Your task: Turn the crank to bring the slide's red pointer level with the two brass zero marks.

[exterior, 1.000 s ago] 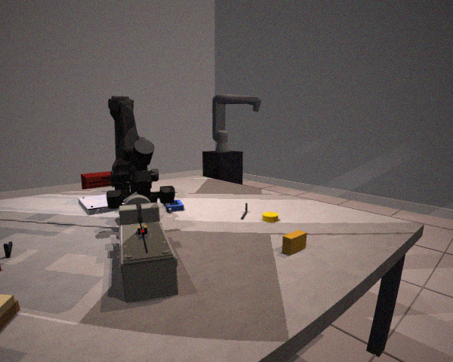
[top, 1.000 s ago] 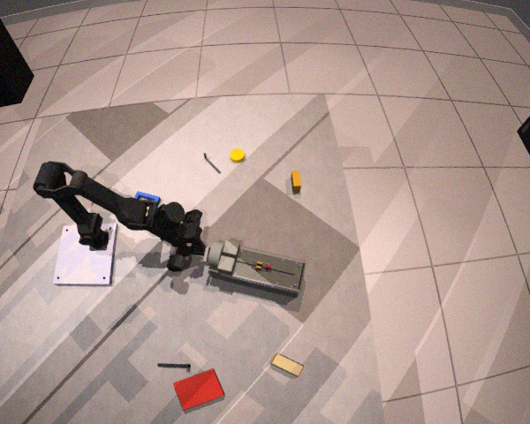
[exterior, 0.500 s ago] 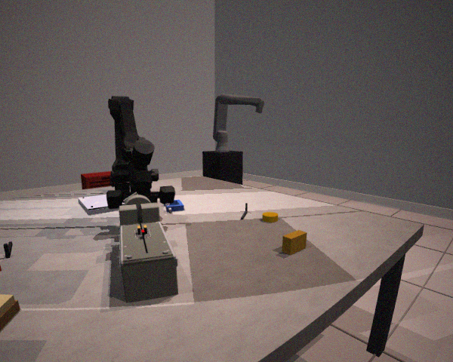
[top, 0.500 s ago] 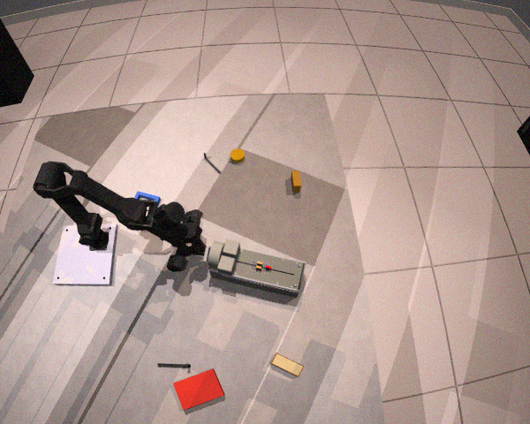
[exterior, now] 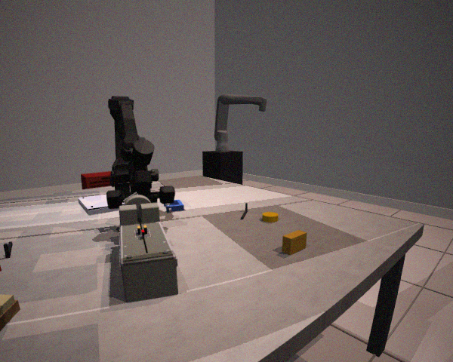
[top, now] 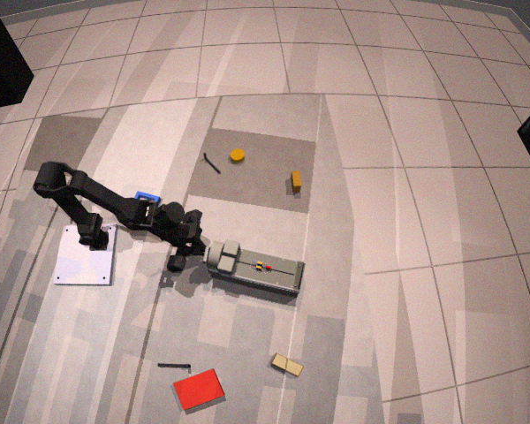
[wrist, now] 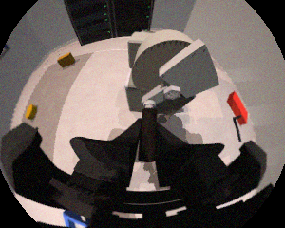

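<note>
The grey-green machine (top: 281, 281) (exterior: 150, 276) (wrist: 144, 66) has a slotted top, with a round wheel at its end facing the arm. The slide's red pointer (top: 268, 268) (exterior: 143, 231) sits off the two brass zero marks (top: 259, 265), a short way toward the end away from the wheel. In the exterior view it shows just in front of the marks. My gripper (wrist: 145, 122) is shut on the dark crank handle (wrist: 148, 142), which stands upright in the wrist view below the wheel. In the top and exterior views the handle is hidden by the arm and machine.
A blue block (top: 147, 197) (exterior: 174, 205) lies near the arm. A yellow disc (top: 237, 155) (exterior: 269, 216), an orange block (top: 296, 181) (exterior: 294, 242) and a thin black tool lie to one side. A red box (top: 199, 389), another black tool and a tan block (top: 287, 365) lie on the other.
</note>
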